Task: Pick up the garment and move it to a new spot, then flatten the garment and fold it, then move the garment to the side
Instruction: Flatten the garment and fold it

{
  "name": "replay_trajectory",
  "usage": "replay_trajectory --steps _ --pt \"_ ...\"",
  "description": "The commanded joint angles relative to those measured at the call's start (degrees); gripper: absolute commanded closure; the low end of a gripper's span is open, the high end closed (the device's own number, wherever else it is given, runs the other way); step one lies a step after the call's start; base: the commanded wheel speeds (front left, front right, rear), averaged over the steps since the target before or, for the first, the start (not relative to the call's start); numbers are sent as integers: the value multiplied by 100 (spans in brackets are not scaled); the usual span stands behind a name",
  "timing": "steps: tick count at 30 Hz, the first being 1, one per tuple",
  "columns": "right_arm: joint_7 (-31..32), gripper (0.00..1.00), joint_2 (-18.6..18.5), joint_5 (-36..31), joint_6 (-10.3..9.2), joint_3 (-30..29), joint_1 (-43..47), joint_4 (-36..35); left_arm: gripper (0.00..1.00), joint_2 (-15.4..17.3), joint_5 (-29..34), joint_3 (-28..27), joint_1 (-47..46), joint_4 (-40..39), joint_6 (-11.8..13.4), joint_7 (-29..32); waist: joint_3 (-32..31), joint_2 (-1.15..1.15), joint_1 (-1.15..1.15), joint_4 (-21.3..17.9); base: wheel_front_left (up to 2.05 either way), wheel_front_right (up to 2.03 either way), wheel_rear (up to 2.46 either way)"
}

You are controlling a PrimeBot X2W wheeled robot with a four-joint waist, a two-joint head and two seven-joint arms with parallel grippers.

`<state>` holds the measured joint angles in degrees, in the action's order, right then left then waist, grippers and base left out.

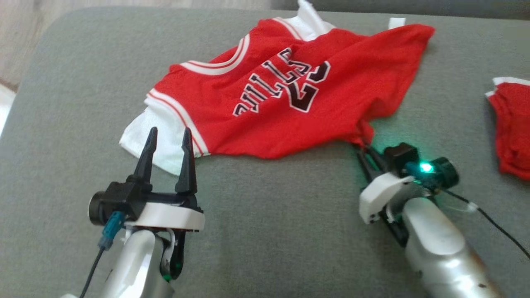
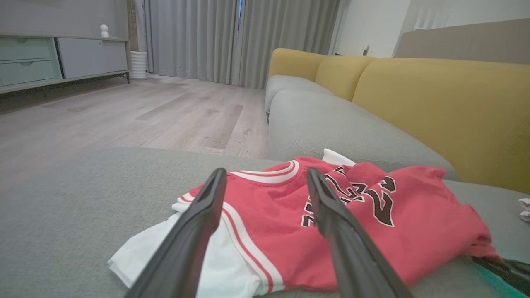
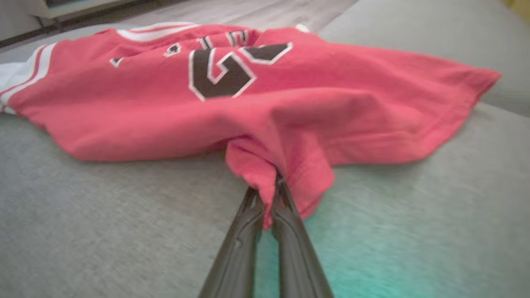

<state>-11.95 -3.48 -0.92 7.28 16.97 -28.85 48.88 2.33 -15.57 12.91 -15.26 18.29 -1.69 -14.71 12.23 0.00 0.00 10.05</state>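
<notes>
The garment (image 1: pixel 269 95) is a red basketball jersey with white trim and dark lettering, lying rumpled on a grey cushion (image 1: pixel 269 231). Its white sleeve part (image 1: pixel 161 145) lies at the near left. My right gripper (image 1: pixel 363 148) is shut on the jersey's near hem, pinching a bunch of red cloth (image 3: pixel 269 174) between its fingers. My left gripper (image 1: pixel 169 136) stands open just over the white sleeve edge, nothing between its fingers (image 2: pixel 198 223). In the left wrist view the jersey (image 2: pixel 372 215) spreads ahead and to the right.
A second red and white garment (image 1: pixel 513 128) lies at the cushion's right edge. A yellow sofa back (image 2: pixel 434 103) rises beyond the grey seats. Wooden floor (image 2: pixel 145 111) and a cabinet (image 2: pixel 62 58) lie off the cushion's far left.
</notes>
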Motion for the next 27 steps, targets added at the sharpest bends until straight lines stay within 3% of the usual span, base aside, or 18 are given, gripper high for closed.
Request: replay_trajectory --steps 1,10,19,20,22,23,24,25,27 --pt "-108 100 -43 70 21 -63 9 -192 0 54 52 -214 -153 -163 20 -29 -118 0 0 -148 0 0 0" --pt "-16 100 -740 18 21 -878 515 -911 0 54 123 -342 -43 -207 7 -29 -387 0 0 -544 0 0 0" --pt "658 100 -1001 -248 21 -1187 870 -1581 0 54 121 -344 28 -205 9 -29 -501 0 0 -647 0 0 0" --pt "716 72 -980 -324 21 -1285 904 -1637 0 54 121 -342 30 -205 10 -29 -505 0 0 -651 0 0 0" --pt "768 67 -951 -417 21 -1407 937 -1695 0 54 121 -342 29 -205 10 -29 -507 0 0 -656 0 0 0" --pt "812 60 -907 -504 21 -1533 975 -1750 0 54 123 -345 28 -206 9 -29 -510 0 0 -661 0 0 0" --pt "840 24 -844 -585 21 -1691 1016 -1810 0 54 125 -350 28 -206 8 -29 -515 0 0 -668 0 0 0" --pt "742 0 -650 -673 21 -2032 1106 -1977 0 54 127 -351 31 -202 4 -29 -533 0 0 -669 0 0 0" --pt "545 0 -413 -630 21 -2264 1208 -2156 0 54 128 -363 45 -202 2 -29 -556 0 0 -682 0 0 0"
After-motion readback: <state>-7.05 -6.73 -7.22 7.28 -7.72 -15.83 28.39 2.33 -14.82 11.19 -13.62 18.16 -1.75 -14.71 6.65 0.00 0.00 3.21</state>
